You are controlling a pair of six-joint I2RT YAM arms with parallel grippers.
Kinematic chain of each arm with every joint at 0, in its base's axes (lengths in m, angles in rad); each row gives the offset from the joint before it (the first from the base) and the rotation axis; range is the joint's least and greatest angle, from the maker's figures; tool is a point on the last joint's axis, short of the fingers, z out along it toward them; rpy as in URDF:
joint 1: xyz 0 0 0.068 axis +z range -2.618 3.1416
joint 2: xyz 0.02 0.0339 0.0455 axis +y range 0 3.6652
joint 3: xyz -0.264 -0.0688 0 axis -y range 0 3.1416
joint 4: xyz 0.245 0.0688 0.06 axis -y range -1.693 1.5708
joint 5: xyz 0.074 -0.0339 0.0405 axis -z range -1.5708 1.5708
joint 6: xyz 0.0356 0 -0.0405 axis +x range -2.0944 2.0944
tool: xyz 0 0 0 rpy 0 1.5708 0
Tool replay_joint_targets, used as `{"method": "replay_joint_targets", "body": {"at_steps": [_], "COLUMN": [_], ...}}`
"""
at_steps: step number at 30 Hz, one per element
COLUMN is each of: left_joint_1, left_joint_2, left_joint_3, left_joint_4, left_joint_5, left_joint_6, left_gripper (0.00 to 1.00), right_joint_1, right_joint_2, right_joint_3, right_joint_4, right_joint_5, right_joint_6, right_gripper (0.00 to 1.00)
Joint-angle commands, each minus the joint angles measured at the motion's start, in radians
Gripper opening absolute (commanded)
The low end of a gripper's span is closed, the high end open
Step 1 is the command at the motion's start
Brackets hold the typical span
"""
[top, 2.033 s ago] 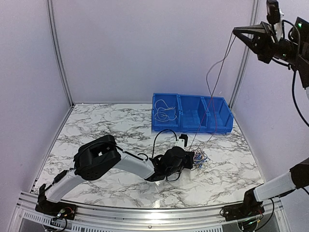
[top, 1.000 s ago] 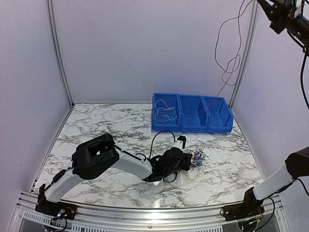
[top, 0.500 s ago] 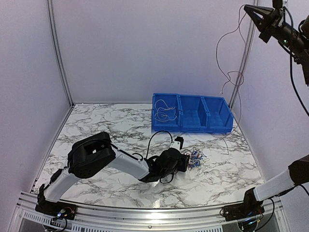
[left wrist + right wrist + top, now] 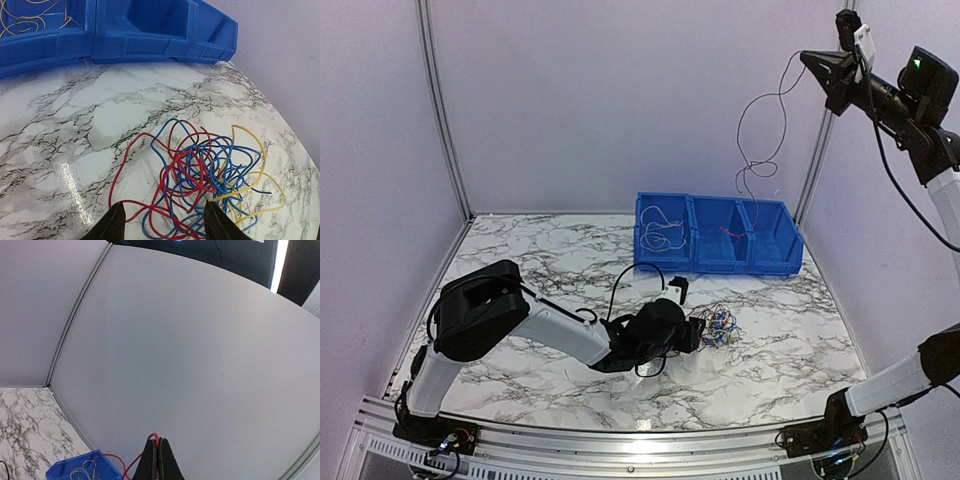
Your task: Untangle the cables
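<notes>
red cable [image 4: 739, 140] held high now — marbled table [image 4: 520, 250], lilac walls [image 4: 620, 100]

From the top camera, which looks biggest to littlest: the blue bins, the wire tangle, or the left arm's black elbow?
Largest: blue bins.
Middle: black elbow, though it sits nearer the camera, so it may only look that big.
Smallest: wire tangle.

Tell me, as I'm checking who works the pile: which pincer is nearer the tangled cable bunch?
Left. The left pincer sits open at the edge of the bunch; the right pincer is high above the blue bins, shut on a red wire.
</notes>
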Motion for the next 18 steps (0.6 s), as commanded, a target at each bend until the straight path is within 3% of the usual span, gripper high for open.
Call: {"method": "replay_joint_targets", "body": {"at_steps": [1, 9, 18], "left_joint_1": [0.0, -0.003, -0.015], "left_joint_2": [-0.1, -0.237, -0.35], "left_joint_3": [-0.05, -0.185, -0.324], "left_joint_4": [-0.023, -0.023, -0.022], "left_joint_5": [-0.013, -0.023, -0.037], "left_joint_6": [-0.005, -0.027, -0.038], "left_gripper": [0.56, 0.56, 0.56], "right_joint_1": [-0.009, -0.009, -0.02], "right_joint_2": [0.029, 0.137, 0.319], "right_joint_3": [-0.025, -0.049, 0.052], "right_joint_4": [0.104, 0.193, 0.227], "right_joint_5": [0.035, 0.05, 0.067], "right_joint_6": [-0.006, 0.006, 0.02], "right_gripper": [0.0, 0.0, 0.0]}}
